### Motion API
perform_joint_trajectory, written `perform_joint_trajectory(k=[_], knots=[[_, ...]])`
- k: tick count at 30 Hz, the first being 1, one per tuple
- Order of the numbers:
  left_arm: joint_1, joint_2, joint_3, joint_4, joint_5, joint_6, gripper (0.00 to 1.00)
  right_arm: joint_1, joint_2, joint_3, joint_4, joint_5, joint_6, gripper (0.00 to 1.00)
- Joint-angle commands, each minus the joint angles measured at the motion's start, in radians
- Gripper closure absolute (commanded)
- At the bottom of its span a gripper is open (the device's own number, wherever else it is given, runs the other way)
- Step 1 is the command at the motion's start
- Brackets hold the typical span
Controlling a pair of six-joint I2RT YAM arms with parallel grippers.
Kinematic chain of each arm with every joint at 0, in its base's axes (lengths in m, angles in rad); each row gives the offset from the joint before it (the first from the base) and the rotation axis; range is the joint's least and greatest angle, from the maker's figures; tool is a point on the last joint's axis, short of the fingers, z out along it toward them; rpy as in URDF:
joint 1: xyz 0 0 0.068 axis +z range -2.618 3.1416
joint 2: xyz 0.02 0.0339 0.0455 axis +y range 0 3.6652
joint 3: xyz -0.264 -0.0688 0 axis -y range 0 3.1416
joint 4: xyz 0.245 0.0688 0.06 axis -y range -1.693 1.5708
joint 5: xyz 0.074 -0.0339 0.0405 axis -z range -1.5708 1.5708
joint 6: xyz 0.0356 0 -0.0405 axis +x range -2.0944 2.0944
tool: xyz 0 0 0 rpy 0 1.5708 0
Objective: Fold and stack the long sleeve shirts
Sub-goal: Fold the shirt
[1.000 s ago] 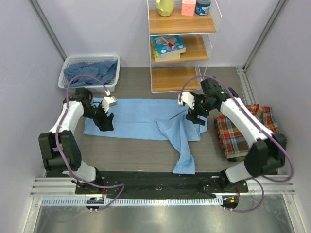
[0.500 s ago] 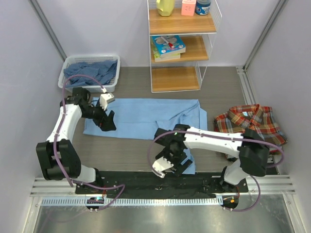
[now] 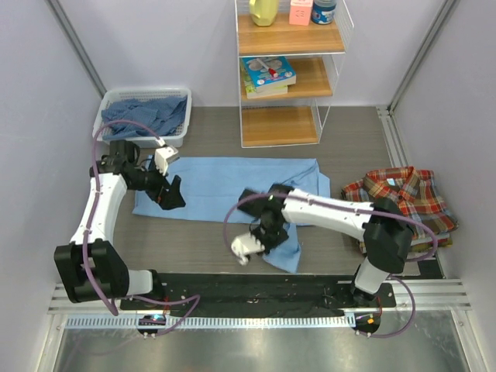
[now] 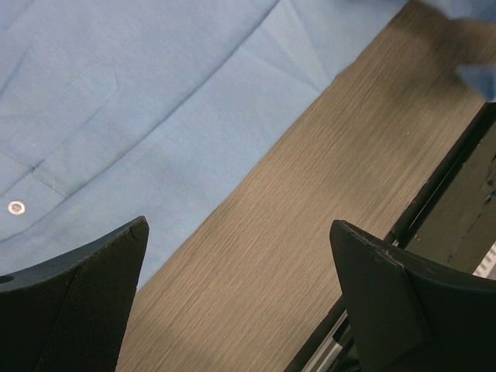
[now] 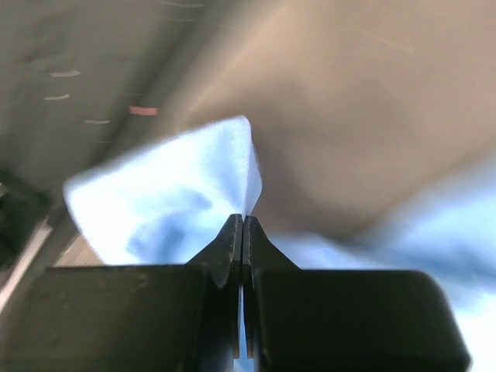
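A light blue long sleeve shirt (image 3: pixel 225 186) lies spread across the middle of the table, one sleeve (image 3: pixel 285 254) trailing toward the near edge. My right gripper (image 3: pixel 271 232) is on that sleeve. In the right wrist view its jaws (image 5: pixel 242 222) are shut on a fold of the light blue cloth (image 5: pixel 170 194), pinched between the tips. My left gripper (image 3: pixel 172 198) hovers over the shirt's left near edge, open. Between its fingers (image 4: pixel 240 229) I see only bare table, with the shirt (image 4: pixel 155 108) beyond. A folded plaid shirt (image 3: pixel 399 203) lies at the right.
A white basket (image 3: pixel 180 133) with darker blue shirts (image 3: pixel 143 115) stands at the back left. A wooden shelf unit (image 3: pixel 280 124) with books and bottles stands at the back centre. The black base rail (image 3: pixel 256 288) runs along the near edge.
My right arm swung from the shirt's right side to the trailing sleeve, and its gripper closed on the cloth. My left gripper opened wider and stayed in nearly the same place.
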Motion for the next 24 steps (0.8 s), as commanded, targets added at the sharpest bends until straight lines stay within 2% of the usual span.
perform_joint_trajectory(k=[1,2,3,4,7,10,13,16,17,18,21,24], knots=[[0.005,-0.038,0.104,0.113,0.103,-0.163,0.00,-0.241,-0.103,0.203,0.091,-0.198,0.136,0.99],[0.006,-0.041,0.112,0.162,0.109,-0.223,0.00,-0.338,-0.118,0.208,0.127,-0.232,0.164,0.99],[0.008,-0.044,0.115,0.204,0.126,-0.336,0.00,-0.372,-0.158,0.205,0.171,-0.249,0.227,0.99],[0.005,-0.045,0.121,0.295,0.140,-0.378,0.00,-0.401,-0.178,0.178,0.266,-0.259,0.248,0.99],[0.006,-0.028,0.150,0.379,0.186,-0.493,0.00,-0.481,-0.262,0.080,0.423,-0.260,0.319,0.99],[-0.014,0.054,0.225,0.306,0.283,-0.373,0.00,-0.501,-0.316,-0.049,0.428,-0.252,0.334,0.99],[-0.067,0.129,0.293,0.162,0.246,-0.282,0.00,-0.500,-0.344,-0.193,0.434,-0.267,0.412,0.99],[-0.081,0.139,0.262,0.146,0.247,-0.268,0.00,-0.500,-0.348,-0.304,0.478,-0.272,0.500,0.99],[-0.081,0.131,0.249,0.154,0.244,-0.272,0.00,-0.500,-0.348,-0.324,0.489,-0.270,0.553,0.95],[-0.081,0.122,0.233,0.167,0.241,-0.271,0.00,-0.500,-0.345,-0.345,0.485,-0.289,0.566,0.79],[-0.083,0.090,0.190,0.169,0.215,-0.243,0.00,-0.500,-0.338,-0.333,0.434,-0.304,0.588,0.42],[-0.081,0.061,0.163,0.126,0.211,-0.188,0.00,-0.503,-0.351,-0.291,0.387,-0.299,0.522,0.37]])
